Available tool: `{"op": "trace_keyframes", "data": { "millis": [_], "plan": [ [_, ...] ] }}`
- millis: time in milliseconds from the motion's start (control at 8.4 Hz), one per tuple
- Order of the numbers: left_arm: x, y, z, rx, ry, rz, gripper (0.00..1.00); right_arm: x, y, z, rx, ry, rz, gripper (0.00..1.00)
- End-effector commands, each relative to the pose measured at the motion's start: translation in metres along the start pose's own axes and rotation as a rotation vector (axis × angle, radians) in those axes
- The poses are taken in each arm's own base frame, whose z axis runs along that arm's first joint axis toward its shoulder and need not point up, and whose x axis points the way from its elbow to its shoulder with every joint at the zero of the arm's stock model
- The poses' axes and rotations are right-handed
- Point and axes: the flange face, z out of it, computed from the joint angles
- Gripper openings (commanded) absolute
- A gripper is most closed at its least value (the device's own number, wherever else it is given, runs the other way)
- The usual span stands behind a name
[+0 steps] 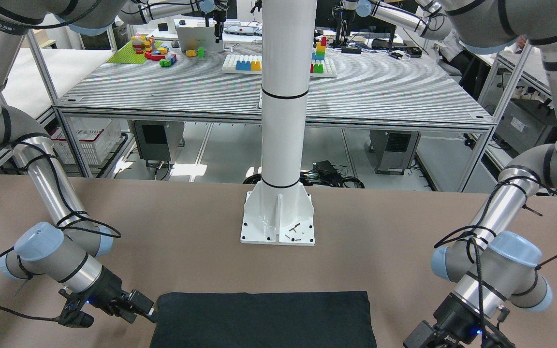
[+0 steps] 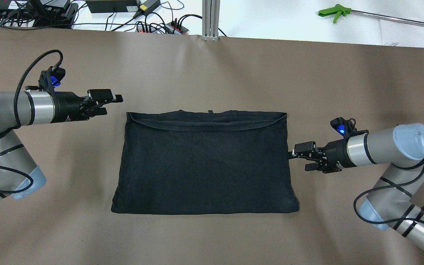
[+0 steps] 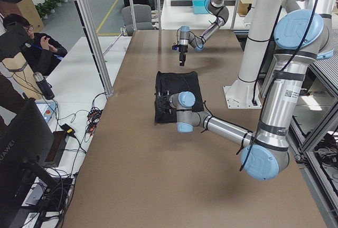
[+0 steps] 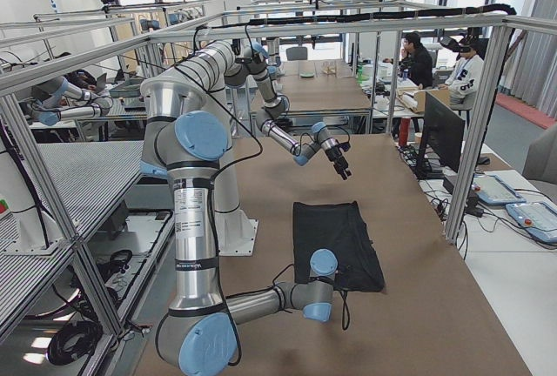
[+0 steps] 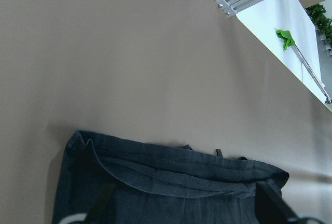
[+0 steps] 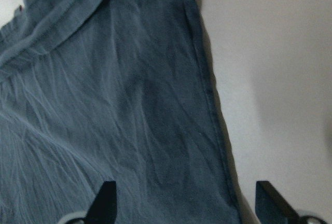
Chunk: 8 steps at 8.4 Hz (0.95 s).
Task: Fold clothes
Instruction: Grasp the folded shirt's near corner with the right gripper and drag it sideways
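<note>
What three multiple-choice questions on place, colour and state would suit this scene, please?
1. The black rectangular fabric garment lies: A. flat on the brown table, between the left pincer and right pincer; B. over the white pillar; C. on the white bench.
2. The long metal-shafted grabber tool has a handle that is: A. red; B. green; C. yellow.
3. The left pincer is: A. shut on the garment; B. shut, empty; C. open, clear of the garment.
Answers: 1 A, the overhead view shows it spread on the tabletop; 2 B, it is bright green; 3 C, its fingers stand apart, short of the cloth.
</note>
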Motion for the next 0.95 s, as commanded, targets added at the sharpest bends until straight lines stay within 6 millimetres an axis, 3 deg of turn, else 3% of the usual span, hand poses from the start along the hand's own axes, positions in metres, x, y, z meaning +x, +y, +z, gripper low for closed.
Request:
{"op": "trace_keyframes", "data": {
  "millis": [0, 238, 357, 476, 715, 834],
  "plan": [
    [0.000, -0.001, -0.001, 0.001, -0.001, 0.000, 0.94, 0.027, 0.033, 0.025, -0.047, 0.054, 0.010, 0.94],
    [-0.002, -0.001, -0.001, 0.001, -0.007, -0.001, 0.94, 0.022, 0.058, 0.050, -0.046, 0.055, -0.012, 0.94],
    [-0.003, -0.001, -0.001, 0.000, -0.008, -0.002, 0.94, 0.019, 0.061, 0.047, -0.047, 0.045, -0.018, 0.94],
    [-0.003, -0.001, -0.001, 0.000, -0.007, -0.001, 0.94, 0.016, 0.062, 0.045, -0.047, 0.039, -0.021, 0.87],
    [-0.004, -0.001, -0.001, 0.000, -0.010, -0.002, 0.94, 0.012, 0.069, 0.047, -0.060, 0.032, -0.029, 0.06],
    [-0.006, -0.001, -0.001, 0.000, -0.014, -0.004, 0.94, 0.013, 0.073, 0.050, -0.068, 0.036, -0.031, 0.00]
  ]
}}
